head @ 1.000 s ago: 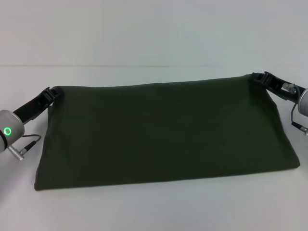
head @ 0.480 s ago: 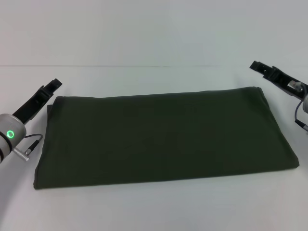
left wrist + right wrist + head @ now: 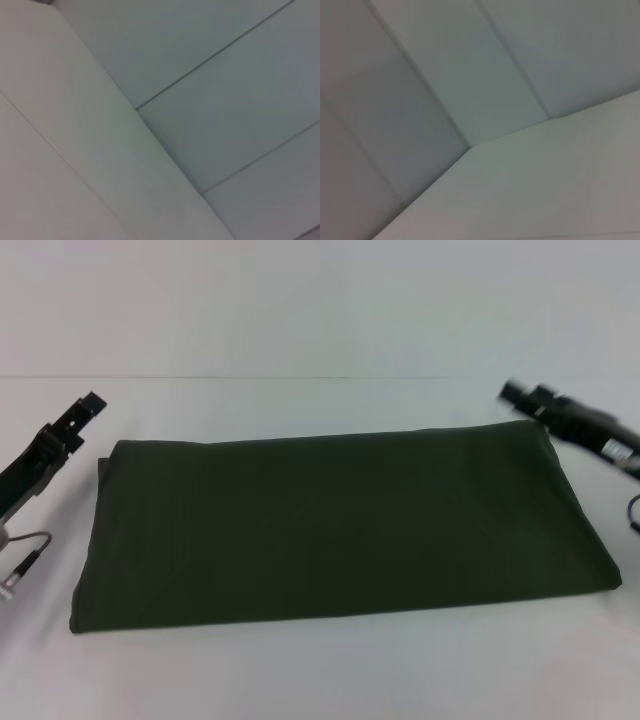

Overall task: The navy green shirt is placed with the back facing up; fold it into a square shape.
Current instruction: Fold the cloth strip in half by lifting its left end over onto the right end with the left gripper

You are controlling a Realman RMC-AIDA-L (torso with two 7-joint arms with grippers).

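Note:
The navy green shirt [image 3: 340,525] lies flat on the white table [image 3: 320,670], folded into a wide rectangle with its plain side up. My left gripper [image 3: 80,412] hovers open just off the shirt's far left corner, holding nothing. Beside the far right corner, my right gripper [image 3: 525,392] is also open and clear of the cloth. Neither wrist view shows the shirt or any fingers, only pale table and wall.
A white wall [image 3: 320,300] rises behind the table's far edge. Bare tabletop runs in front of the shirt and along both sides, where the arms reach in.
A second ago both grippers held the shirt's far corners lifted. They let go, the far edge dropped flat, and both grippers have drawn away outward.

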